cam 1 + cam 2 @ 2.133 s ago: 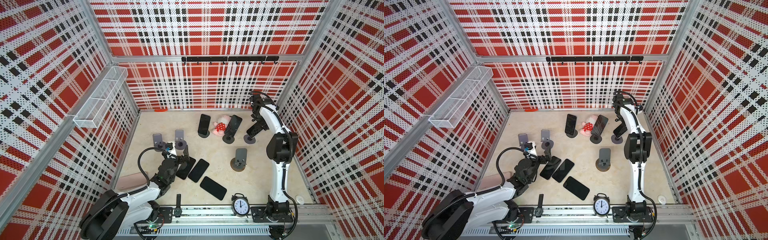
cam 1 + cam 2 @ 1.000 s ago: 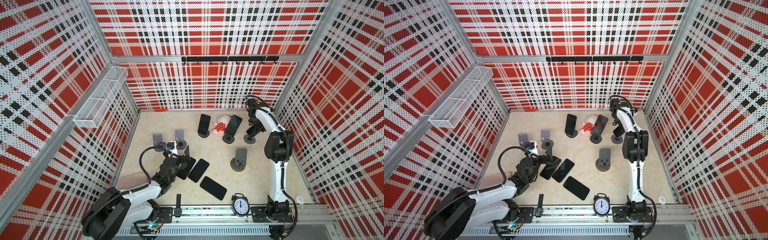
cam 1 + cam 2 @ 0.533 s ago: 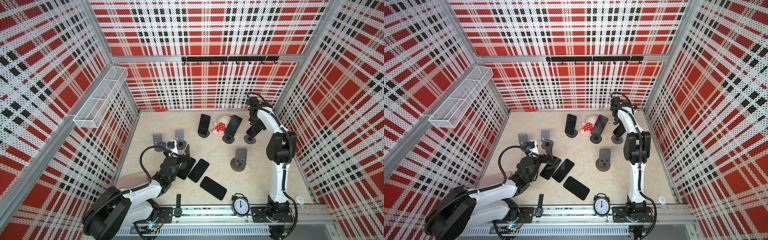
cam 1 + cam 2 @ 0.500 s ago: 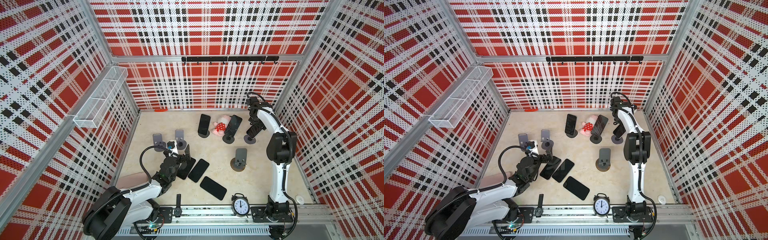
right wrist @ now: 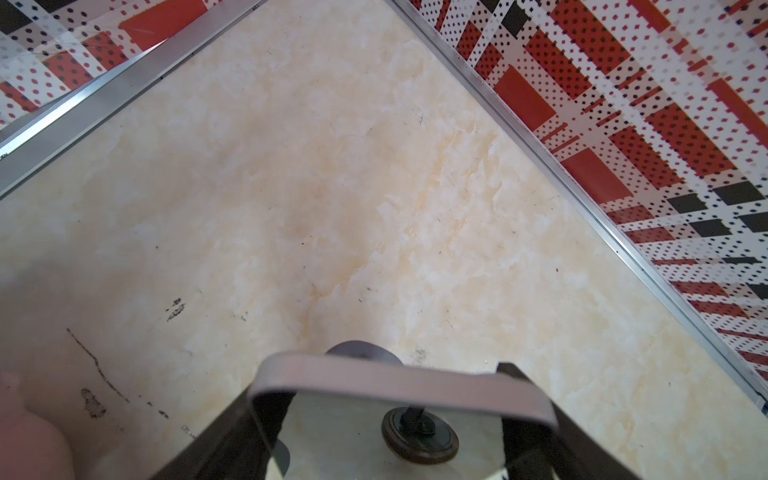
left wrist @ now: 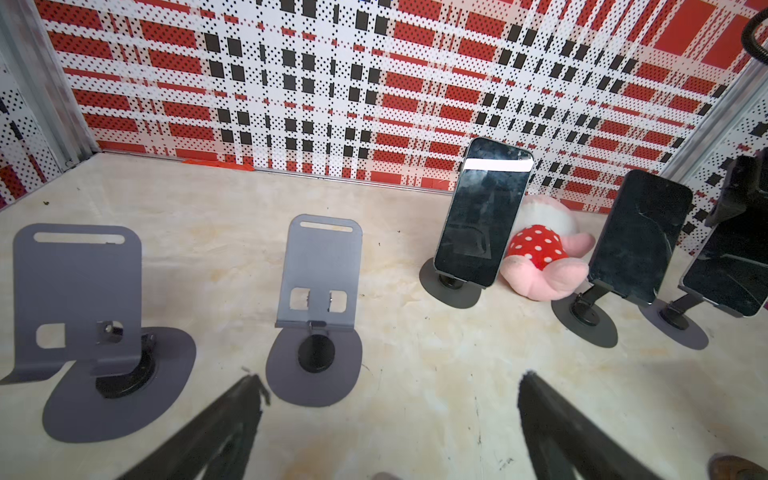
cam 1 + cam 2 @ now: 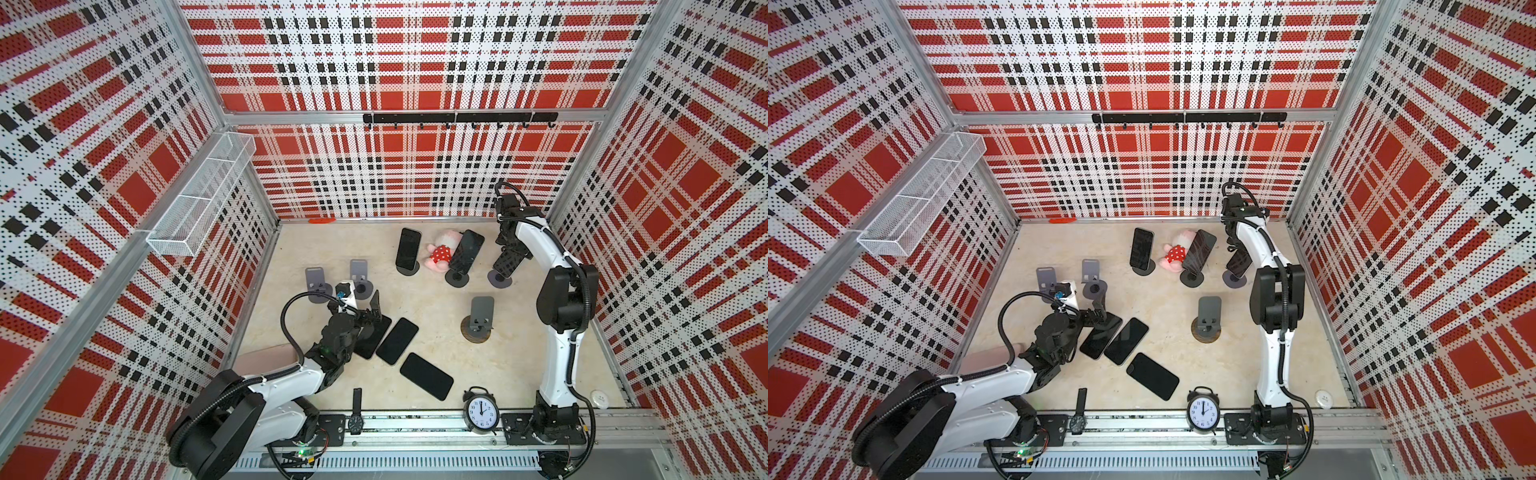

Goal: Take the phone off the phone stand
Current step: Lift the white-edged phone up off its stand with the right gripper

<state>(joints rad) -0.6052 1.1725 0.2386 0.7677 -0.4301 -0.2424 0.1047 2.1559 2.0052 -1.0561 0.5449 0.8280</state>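
The phone (image 7: 508, 262) leans on the rightmost phone stand (image 7: 498, 279) near the back right corner, also seen in a top view as phone (image 7: 1239, 262) on stand (image 7: 1233, 279). My right gripper (image 7: 510, 251) reaches down over it. In the right wrist view the phone's top edge (image 5: 415, 386) lies between the two fingers of my right gripper (image 5: 376, 380). They sit close at its side edges, but contact is unclear. The stand's base (image 5: 361, 348) peeks out beyond. My left gripper (image 6: 392, 380) is open over bare table, beside flat phones (image 7: 372, 336).
Two more phones stand on stands (image 7: 408, 249) (image 7: 467, 249), a plush toy (image 7: 442, 251) between them. Empty stands (image 7: 316, 280) (image 7: 359, 270) (image 7: 482, 309), flat phones (image 7: 397, 340) (image 7: 426, 376), an alarm clock (image 7: 481, 411) and a watch (image 7: 356, 411) are about. The back and right walls are close behind my right gripper.
My right gripper has shifted slightly over the rightmost phone and its fingers have drawn in toward the phone's sides. The phone stays on its stand. The left arm has hardly moved.
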